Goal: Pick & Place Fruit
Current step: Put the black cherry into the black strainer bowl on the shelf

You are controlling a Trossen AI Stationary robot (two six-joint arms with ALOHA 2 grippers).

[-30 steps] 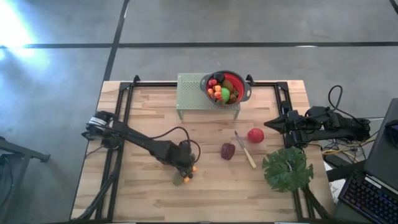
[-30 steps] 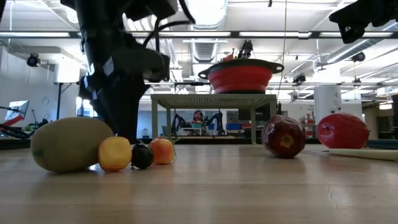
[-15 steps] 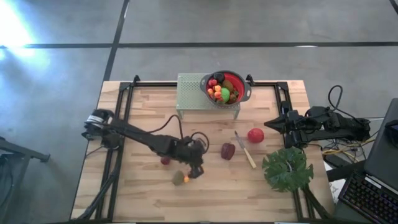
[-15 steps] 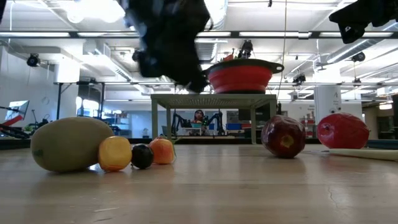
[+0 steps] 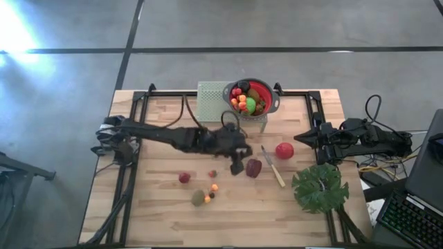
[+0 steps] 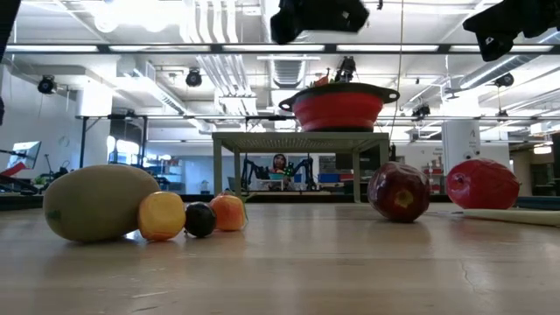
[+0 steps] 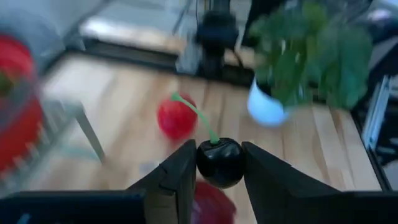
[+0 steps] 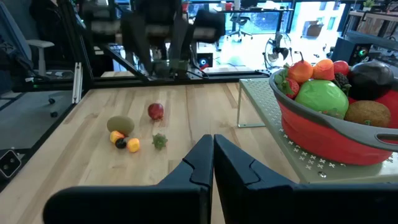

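Now the left gripper (image 7: 217, 171) is clamped on a dark cherry (image 7: 219, 162) with a green stem, carried up off the boards. A second ago it was low over the fruit cluster near the table's front; it has since swung toward the red colander (image 5: 250, 97) on its perforated stand (image 5: 211, 102). The kiwi (image 6: 101, 203), orange pieces (image 6: 162, 216) and maroon fruit (image 5: 254, 167) remain on the table. The right gripper (image 8: 211, 163) waits closed at the right edge. I'd guess the drop comes next.

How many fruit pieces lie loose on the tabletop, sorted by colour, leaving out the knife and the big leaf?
Red fruit: 2
Maroon fruit: 1
Brown kiwi: 1
Orange pieces: 2
Dark berry: 1
Small green-topped strawberry: 1
Total: 8
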